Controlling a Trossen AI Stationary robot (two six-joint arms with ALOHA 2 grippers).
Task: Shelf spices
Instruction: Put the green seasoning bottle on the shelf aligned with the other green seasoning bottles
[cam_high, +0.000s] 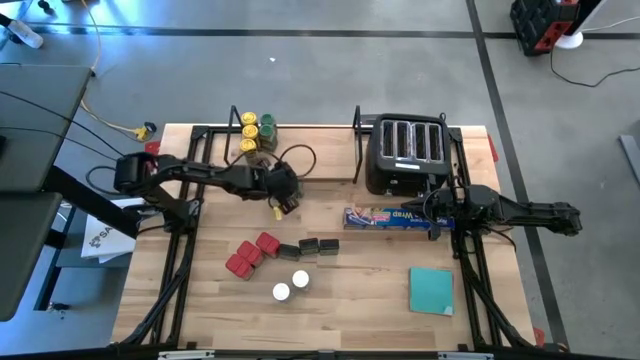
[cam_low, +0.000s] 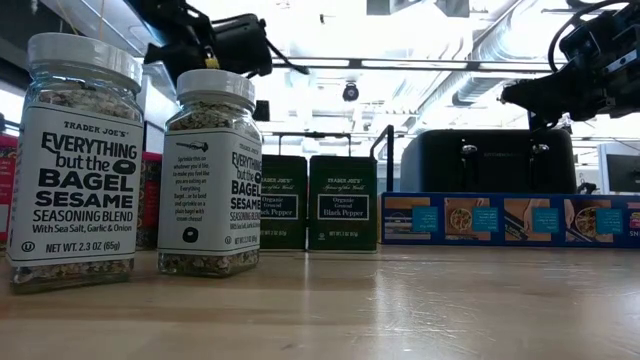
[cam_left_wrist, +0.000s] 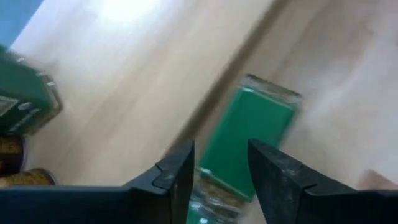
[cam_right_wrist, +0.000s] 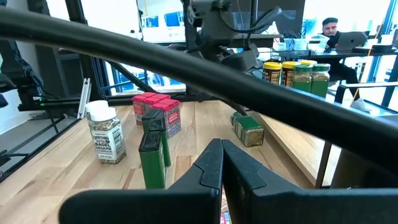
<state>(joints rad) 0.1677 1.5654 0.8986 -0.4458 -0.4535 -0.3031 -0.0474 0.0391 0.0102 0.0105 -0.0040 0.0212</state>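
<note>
A green-lidded spice jar (cam_left_wrist: 249, 134) lies on its side on light wood by the shelf's (cam_high: 330, 165) near rail, also seen in the right wrist view (cam_right_wrist: 247, 129). My left gripper (cam_left_wrist: 221, 149) hangs open just above it (cam_high: 283, 195), a finger on either side without clear touch. Several jars with yellow and green lids (cam_high: 255, 128) stand upright at the shelf's left end. Red tins (cam_high: 250, 255), black containers (cam_high: 310, 247) and two white-capped jars (cam_high: 290, 285) stand on the table. My right gripper (cam_right_wrist: 222, 155) is shut, hovering over the blue box's right end (cam_high: 435, 207).
The black toaster (cam_high: 410, 150) sits at the shelf's right end. The long blue plastic-wrap box (cam_high: 385, 217) lies in front of it. A flat teal square (cam_high: 430, 290) lies near the right front. A person sits in the room beyond the table (cam_right_wrist: 329, 31).
</note>
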